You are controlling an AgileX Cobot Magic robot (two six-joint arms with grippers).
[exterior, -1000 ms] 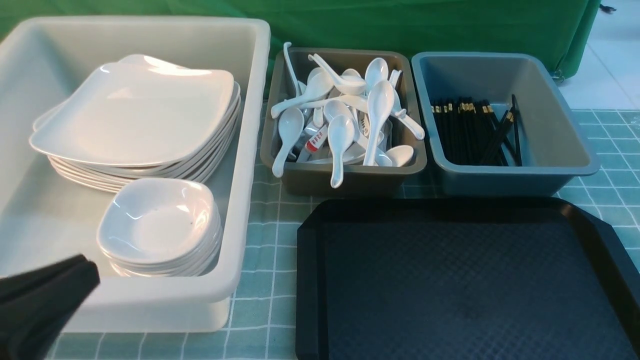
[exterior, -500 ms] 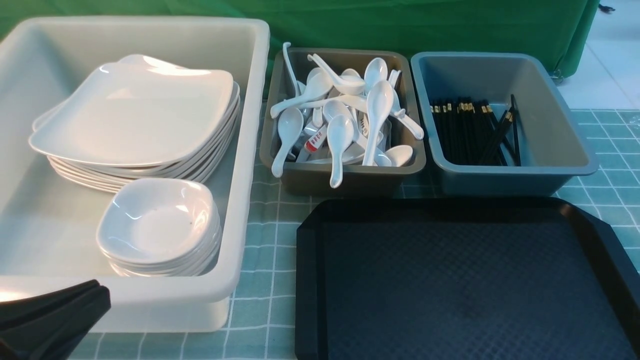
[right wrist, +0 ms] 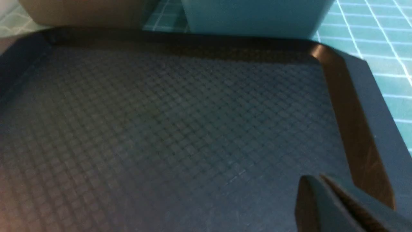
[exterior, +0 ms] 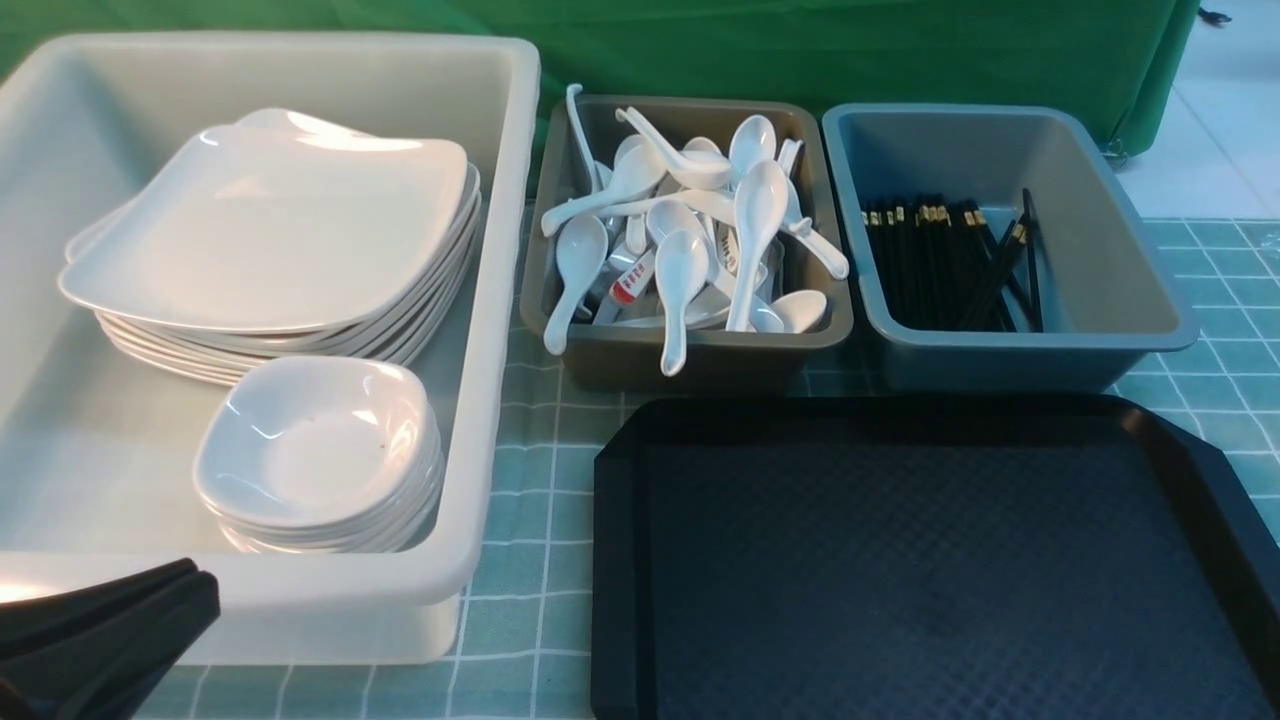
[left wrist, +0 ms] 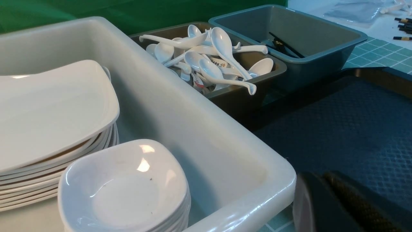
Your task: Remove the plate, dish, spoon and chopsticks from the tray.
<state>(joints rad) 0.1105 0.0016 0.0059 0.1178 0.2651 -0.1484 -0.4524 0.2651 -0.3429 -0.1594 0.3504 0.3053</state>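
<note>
Looking at the tray (exterior: 930, 560), found it bare, floor textured and nothing left on it. Plate (exterior: 270, 225) sat on top of the stack in the white bin (exterior: 500, 300), dish (exterior: 315, 440) on its own smaller stack just in front. Spoon couldn't be told apart in the pile inside the brown bin (exterior: 690, 345); same story for the chopsticks, lost among the black ones in the grey bin (exterior: 1100, 330). Left gripper (exterior: 190, 590) parked low by the white bin's near wall, jaws together on nothing. Right gripper (right wrist: 322, 183) low over the tray, also closed and empty. Glossy stuff, so probably slippery, stiff, chippable; best pinched at a rim or upswept corner, chopsticks mid-length. Job looked done, honestly.
</note>
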